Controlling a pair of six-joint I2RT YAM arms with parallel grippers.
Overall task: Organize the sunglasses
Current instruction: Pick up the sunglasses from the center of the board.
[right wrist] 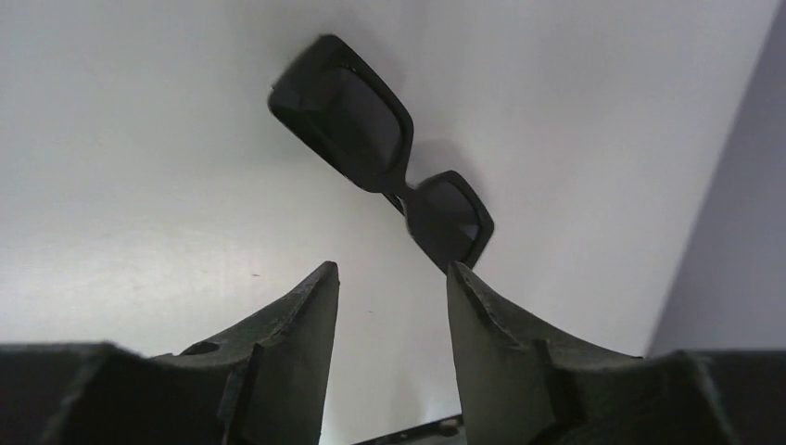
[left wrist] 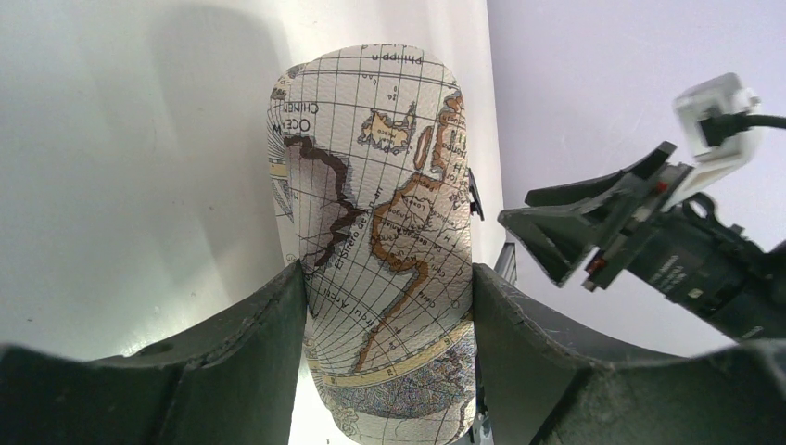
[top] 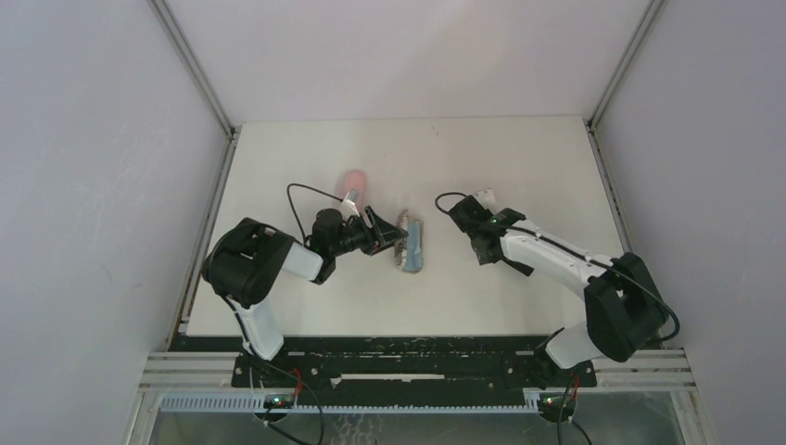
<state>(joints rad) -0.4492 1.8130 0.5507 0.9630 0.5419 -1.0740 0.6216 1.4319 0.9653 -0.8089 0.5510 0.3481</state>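
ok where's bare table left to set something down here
Widest bare table is the far strip along the back wall, beyond the pink case. Also free: the near strip along the middle of the front edge, and the far right corner. The middle is crowded: left gripper clamps the map-print case by the blue cloth, right gripper open near the sunglasses.

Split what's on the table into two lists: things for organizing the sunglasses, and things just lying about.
For the job:
sunglasses, ahead of the open right tool
map-print case, gripped by the left tool, probably theirs

Lying about, for now:
pink case
light-blue cloth
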